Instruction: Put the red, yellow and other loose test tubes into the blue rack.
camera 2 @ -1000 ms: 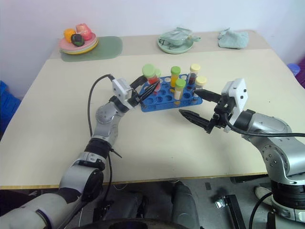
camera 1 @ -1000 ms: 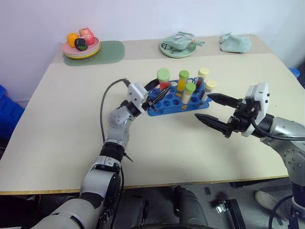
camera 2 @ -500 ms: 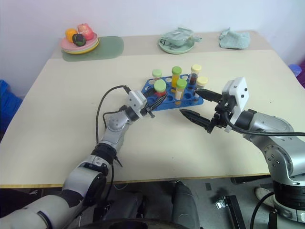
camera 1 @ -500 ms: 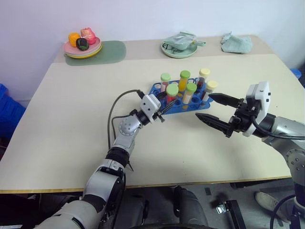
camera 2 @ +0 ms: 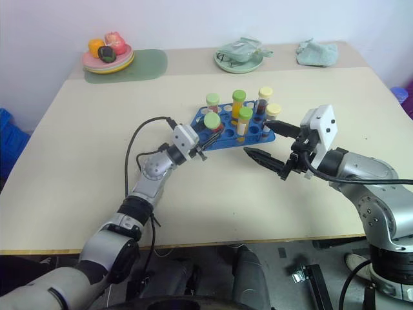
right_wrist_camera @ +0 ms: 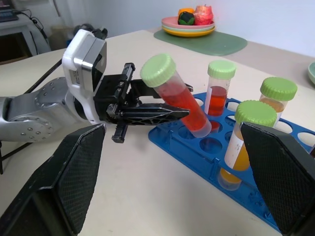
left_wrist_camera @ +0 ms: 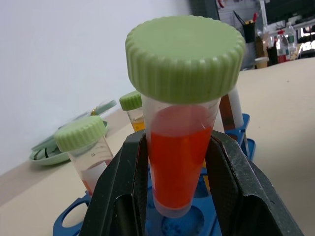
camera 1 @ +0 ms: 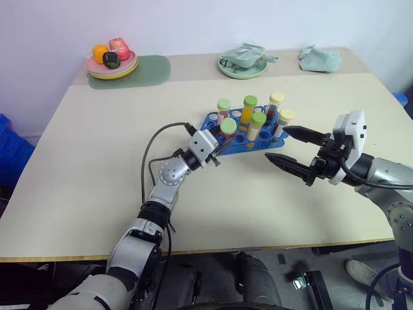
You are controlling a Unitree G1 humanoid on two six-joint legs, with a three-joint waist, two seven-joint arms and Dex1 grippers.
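The left gripper [right_wrist_camera: 162, 112] has its 2 black fingers [left_wrist_camera: 123, 182] clamped on the red tube [right_wrist_camera: 179, 101], a clear tube of red liquid with a pale green cap. They pinch it low on the body, with the cap well clear above them.

What the coming move turns on is the tube's long axis against the hole beneath it. In the right wrist view the tube leans: its cap tips back toward the left arm and its rounded bottom points down and forward at the near row of the blue rack [right_wrist_camera: 275, 206]. The tip sits just at the rim of an empty hole [right_wrist_camera: 210, 144] (whether it has entered the hole or only rests at its edge I cannot tell). So the tube looks to need standing upright over that hole before it goes down; pushed in at this slant, it would likely catch on the rim or nudge the rack.

5 other capped tubes stand upright in the rack, 3 with green caps and 2 with yellowish ones; the nearest, another green-capped one [right_wrist_camera: 218, 91], is just behind the held tube, so there is little room to swing the cap that way.

The right gripper [camera 1: 293, 150] hovers just beside the rack's other end, fingers wide apart and holding nothing. The left arm is clearly the one placed to finish this insertion.
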